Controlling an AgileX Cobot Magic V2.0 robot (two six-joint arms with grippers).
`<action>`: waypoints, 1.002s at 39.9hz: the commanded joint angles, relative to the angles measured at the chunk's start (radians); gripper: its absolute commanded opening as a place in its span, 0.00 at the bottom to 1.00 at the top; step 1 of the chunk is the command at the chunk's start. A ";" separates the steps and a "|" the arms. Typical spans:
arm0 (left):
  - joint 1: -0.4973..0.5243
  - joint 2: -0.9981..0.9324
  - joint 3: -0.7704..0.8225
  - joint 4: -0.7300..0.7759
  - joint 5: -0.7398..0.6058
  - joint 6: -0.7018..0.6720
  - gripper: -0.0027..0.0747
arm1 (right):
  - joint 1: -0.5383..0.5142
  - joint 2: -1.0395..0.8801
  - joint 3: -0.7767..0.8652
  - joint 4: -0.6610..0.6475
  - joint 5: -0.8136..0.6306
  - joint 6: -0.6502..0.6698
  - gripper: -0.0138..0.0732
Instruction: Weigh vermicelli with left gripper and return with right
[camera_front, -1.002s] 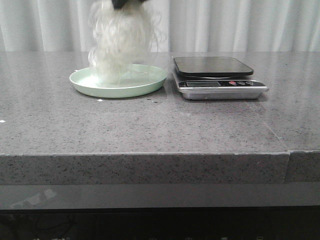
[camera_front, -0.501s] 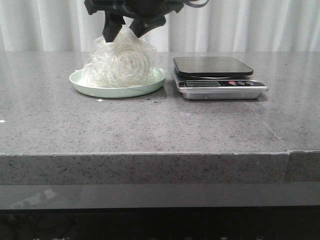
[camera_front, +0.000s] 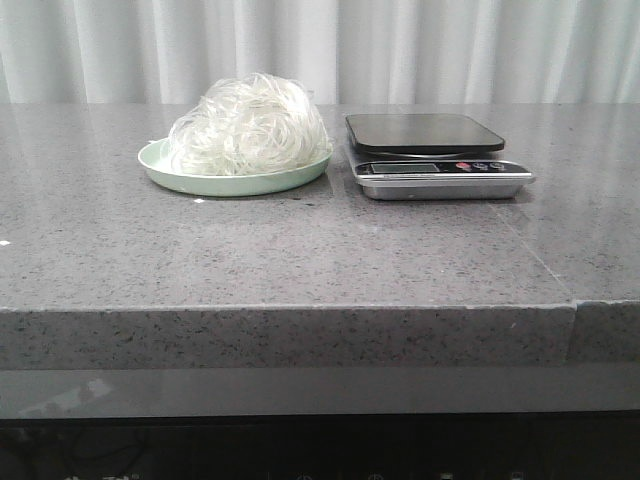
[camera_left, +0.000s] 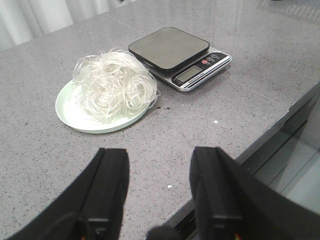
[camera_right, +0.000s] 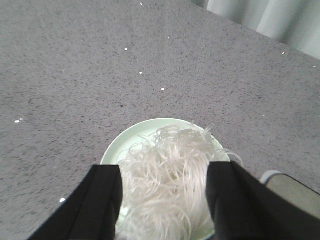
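- Vermicelli (camera_front: 248, 124) is back on the pale green plate (camera_front: 175, 178), just left of the bare kitchen scale (camera_front: 438, 154); half a second ago the right gripper (camera_right: 162, 200) was still on it.
- You're done: return step looks complete.
- Right fingers (camera_right: 97, 205) released, above the mound; left gripper (camera_left: 157, 187) spread, empty, over the table (camera_front: 300, 250).

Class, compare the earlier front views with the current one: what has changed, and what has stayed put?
The vermicelli came down onto the plate and was let go. The gripper then rose out of the front view. Plate and scale have not moved.
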 joint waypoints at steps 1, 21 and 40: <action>-0.004 0.002 -0.026 -0.006 -0.081 -0.005 0.54 | -0.002 -0.131 -0.003 -0.010 0.001 0.026 0.73; -0.004 0.002 -0.026 -0.006 -0.081 -0.005 0.54 | -0.002 -0.702 0.576 -0.036 -0.033 0.035 0.73; -0.004 0.002 -0.026 -0.006 -0.081 -0.005 0.54 | -0.002 -0.982 0.812 -0.055 0.068 0.035 0.73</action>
